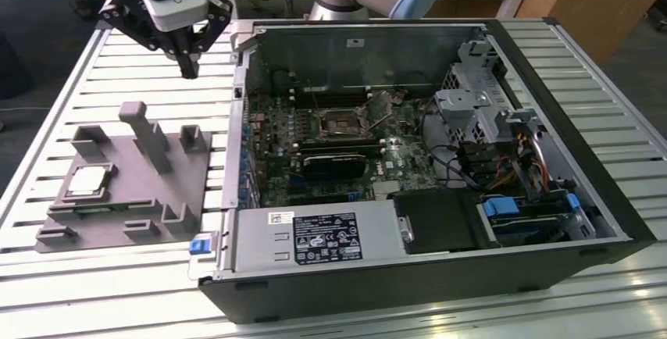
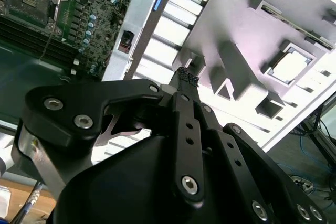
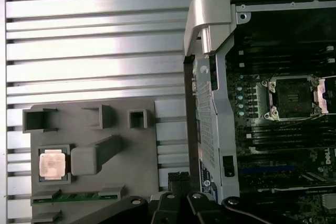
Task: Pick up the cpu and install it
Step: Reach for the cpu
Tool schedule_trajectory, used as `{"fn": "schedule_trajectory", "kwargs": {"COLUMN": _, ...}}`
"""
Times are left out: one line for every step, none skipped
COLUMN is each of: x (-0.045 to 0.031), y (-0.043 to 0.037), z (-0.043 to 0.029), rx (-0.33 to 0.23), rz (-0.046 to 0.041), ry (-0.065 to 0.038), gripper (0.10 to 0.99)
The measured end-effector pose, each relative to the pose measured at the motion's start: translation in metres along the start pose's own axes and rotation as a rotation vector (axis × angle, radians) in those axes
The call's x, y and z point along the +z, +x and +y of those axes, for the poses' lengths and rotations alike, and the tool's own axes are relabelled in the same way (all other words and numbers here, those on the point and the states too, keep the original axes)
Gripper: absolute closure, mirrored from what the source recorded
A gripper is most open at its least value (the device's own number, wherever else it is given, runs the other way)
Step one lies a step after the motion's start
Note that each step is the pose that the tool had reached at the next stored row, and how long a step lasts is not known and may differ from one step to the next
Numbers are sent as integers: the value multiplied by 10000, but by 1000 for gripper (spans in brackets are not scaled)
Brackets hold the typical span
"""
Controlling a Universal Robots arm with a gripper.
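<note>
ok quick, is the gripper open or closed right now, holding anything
Gripper: closed, holding nothing; the cpu lies in the grey holder.

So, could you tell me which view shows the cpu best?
The first wrist view: the cpu lies square-on, whole, in its holder. The exterior view shows the cpu slanted; the second wrist view, the cpu under glare.
</note>
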State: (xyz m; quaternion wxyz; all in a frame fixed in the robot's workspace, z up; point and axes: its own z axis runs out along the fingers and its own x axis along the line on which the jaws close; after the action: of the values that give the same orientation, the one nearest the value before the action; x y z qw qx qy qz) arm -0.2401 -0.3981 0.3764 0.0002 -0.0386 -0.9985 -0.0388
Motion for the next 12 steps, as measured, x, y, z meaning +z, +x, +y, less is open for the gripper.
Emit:
{"fn": "schedule_trajectory", "kwargs": {"x": 1, "y": 13, "z": -1, "rx": 1, "rz": 5, "ry": 1, "gripper": 980}}
{"fn": "schedule_trajectory", "kwargs": {"x": 2, "y": 26, "z": -2, "rx": 1, "rz": 9, "ry": 1, "gripper": 980}}
{"fn": "schedule_trajectory", "kwargs": {"x": 3, "y": 38, "z": -3, "rx": 1, "rz": 15, "ry": 1, "gripper": 980}}
{"fn": "schedule_trajectory", "kwargs": {"x": 3, "y": 50, "z": -4, "rx": 1, "rz": 21, "ry": 2, "gripper": 980}}
{"fn": "schedule_trajectory", "kwargs": {"x": 4, "y": 62, "z": -5, "rx": 2, "rz": 26, "ry": 2, "gripper": 980}}
{"fn": "schedule_trajectory", "kwargs": {"x": 5, "y": 75, "z": -6, "rx": 3, "rz": 32, "ry": 3, "gripper": 980}}
{"fn": "schedule_trajectory", "kwargs": {"x": 6, "y": 88, "z": -7, "rx": 4, "rz": 37, "ry": 3, "gripper": 980}}
{"fn": "schedule_trajectory", "kwargs": {"x": 7, "y": 99, "z": -8, "rx": 4, "rz": 43, "ry": 4, "gripper": 980}}
{"fn": "schedule_trajectory", "kwargs": {"x": 8, "y": 111, "z": -9, "rx": 4, "rz": 48, "ry": 4, "gripper": 980}}
{"fn": "schedule_trajectory", "kwargs": {"x": 10, "y": 123, "z": -10, "rx": 4, "rz": 52, "ry": 3, "gripper": 980}}
{"fn": "schedule_trajectory", "kwargs": {"x": 10, "y": 135, "z": -11, "rx": 5, "rz": 59, "ry": 5, "gripper": 980}}
{"fn": "schedule_trajectory", "kwargs": {"x": 11, "y": 146, "z": -12, "rx": 5, "rz": 64, "ry": 5, "gripper": 980}}
